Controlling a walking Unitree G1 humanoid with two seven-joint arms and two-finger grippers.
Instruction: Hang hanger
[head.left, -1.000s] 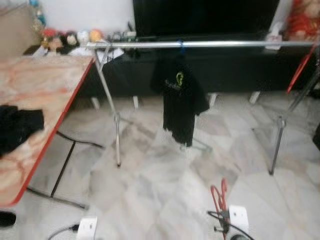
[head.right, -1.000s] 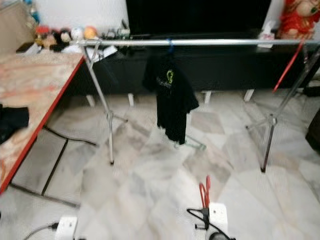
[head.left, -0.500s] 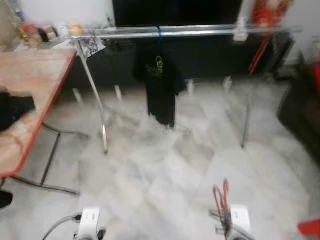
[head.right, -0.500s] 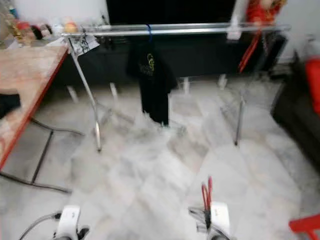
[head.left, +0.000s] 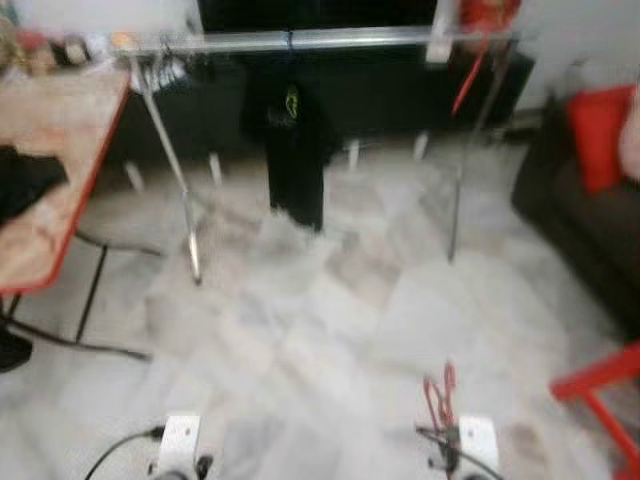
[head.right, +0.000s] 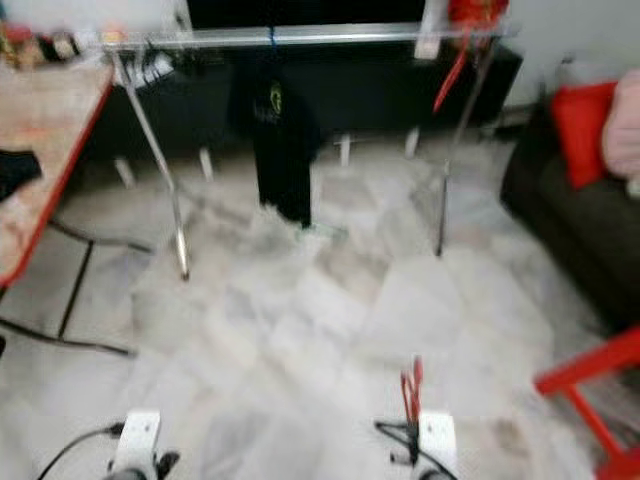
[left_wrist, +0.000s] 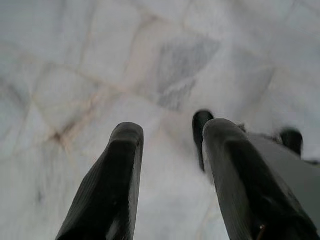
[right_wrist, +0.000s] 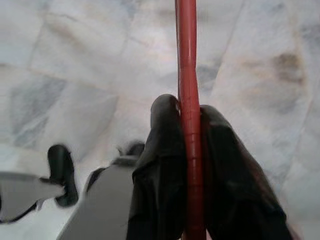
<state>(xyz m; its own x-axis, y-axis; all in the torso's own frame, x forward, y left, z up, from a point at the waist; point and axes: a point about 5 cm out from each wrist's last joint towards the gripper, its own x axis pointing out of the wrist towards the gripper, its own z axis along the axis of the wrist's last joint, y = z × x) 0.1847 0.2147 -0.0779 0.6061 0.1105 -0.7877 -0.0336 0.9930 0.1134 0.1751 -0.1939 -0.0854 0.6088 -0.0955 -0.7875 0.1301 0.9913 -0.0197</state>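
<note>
Looking down through the head views, the robot is facing a clothes rail (head.left: 330, 40) across the marble floor (head.left: 320, 330), a black shirt (head.left: 292, 150) hanging near its middle. The right gripper (right_wrist: 189, 125) is clamping the red hanger (right_wrist: 187, 60) between closed fingers; the left gripper (left_wrist: 167, 150) is hanging open and empty. It should be keeping the hook upright while backing away from the bar.
</note>
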